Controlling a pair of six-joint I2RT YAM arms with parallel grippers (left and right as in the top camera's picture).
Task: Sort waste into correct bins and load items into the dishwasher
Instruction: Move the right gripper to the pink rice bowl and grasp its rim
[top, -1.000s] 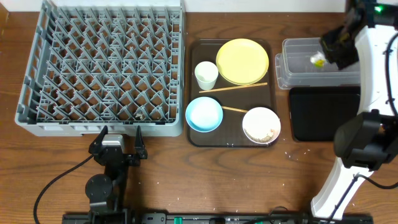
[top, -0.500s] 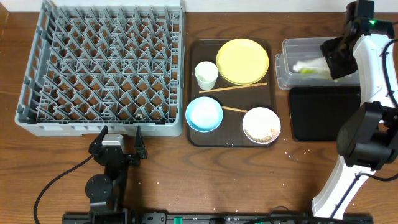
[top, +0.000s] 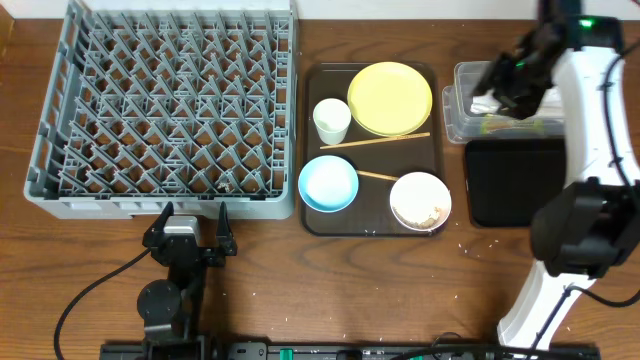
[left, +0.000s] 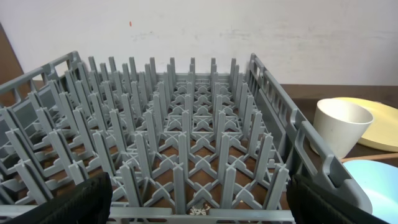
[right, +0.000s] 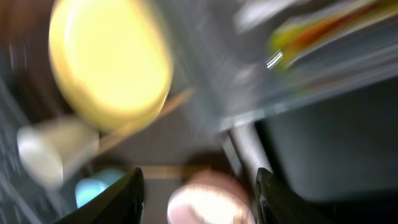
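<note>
Right gripper (top: 503, 88) is over the clear plastic rectangular tub (top: 468, 69), fingers apart, nothing between them; the wrist view is blurred. The small yellow-green wrapper (top: 512, 124) lies inside the tub, crumpled white paper napkin (top: 484, 104) beside it. Left gripper (top: 190, 222) is spread wide and empty, just in front of the square grey plastic pegged dish rack (top: 170, 100).

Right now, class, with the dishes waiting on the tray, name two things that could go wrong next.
The white bowl holds food scraps; racking it unemptied would likely spill them into the rack. A chopstick lies right beside the yellow plate's edge; lifting the plate could roll it off the tray.
</note>
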